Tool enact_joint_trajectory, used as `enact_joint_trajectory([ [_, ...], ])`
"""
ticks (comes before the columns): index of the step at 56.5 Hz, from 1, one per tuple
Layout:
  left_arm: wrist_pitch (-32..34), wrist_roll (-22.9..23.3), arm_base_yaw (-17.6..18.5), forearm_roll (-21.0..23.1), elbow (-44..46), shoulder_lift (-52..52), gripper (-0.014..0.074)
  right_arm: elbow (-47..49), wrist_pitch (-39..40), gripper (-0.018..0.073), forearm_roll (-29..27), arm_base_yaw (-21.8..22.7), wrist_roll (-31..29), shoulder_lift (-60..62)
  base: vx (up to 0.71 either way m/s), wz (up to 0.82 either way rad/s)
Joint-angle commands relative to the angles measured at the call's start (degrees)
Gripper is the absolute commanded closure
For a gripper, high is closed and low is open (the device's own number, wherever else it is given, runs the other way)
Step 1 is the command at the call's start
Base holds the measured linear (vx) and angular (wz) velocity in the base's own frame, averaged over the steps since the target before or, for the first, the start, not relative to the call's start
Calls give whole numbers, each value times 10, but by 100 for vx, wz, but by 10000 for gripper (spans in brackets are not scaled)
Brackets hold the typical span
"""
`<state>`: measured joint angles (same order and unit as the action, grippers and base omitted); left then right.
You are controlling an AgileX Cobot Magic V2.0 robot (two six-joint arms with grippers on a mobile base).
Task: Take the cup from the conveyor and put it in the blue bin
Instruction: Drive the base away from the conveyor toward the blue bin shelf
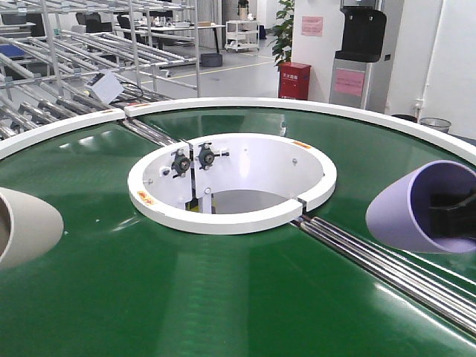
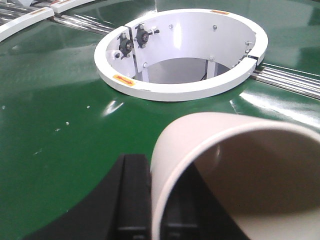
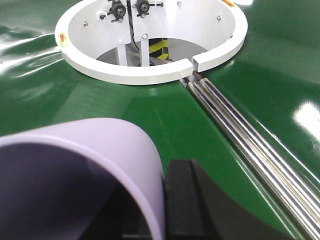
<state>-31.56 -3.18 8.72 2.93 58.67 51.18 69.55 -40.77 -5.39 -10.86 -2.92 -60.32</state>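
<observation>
A beige cup (image 2: 240, 165) lies on its side above the dark green conveyor (image 2: 55, 125). My left gripper (image 2: 157, 212) is shut on its wall, one black finger (image 2: 134, 195) outside and the other inside. The same beige cup (image 1: 26, 223) shows at the left edge of the front view. A purple cup (image 3: 85, 150) is held the same way by my right gripper (image 3: 160, 212), which is shut on its rim with one finger (image 3: 182, 200) outside. In the front view the purple cup (image 1: 405, 212) hangs at the right over the conveyor (image 1: 223, 290). The blue bin is out of view.
The conveyor's white inner rim (image 1: 230, 217) rings an open hole at the middle. Steel rollers (image 1: 387, 260) cross the belt at right and another set at back left. Beyond the outer rim stand metal racks (image 1: 74, 52), a red box (image 1: 294, 80) and a water dispenser (image 1: 361, 52).
</observation>
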Motion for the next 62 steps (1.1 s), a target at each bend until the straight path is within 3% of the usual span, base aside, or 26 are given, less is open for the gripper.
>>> enact_joint_trajectory([
  [1, 54, 3, 5, 7, 16, -6, 601, 18, 48, 568, 2, 3, 0, 10, -17, 6],
  [25, 54, 3, 5, 7, 16, -6, 601, 18, 48, 568, 2, 3, 0, 10, -18, -9],
  [62, 54, 3, 5, 7, 16, -6, 601, 18, 48, 568, 2, 3, 0, 10, -20, -31],
])
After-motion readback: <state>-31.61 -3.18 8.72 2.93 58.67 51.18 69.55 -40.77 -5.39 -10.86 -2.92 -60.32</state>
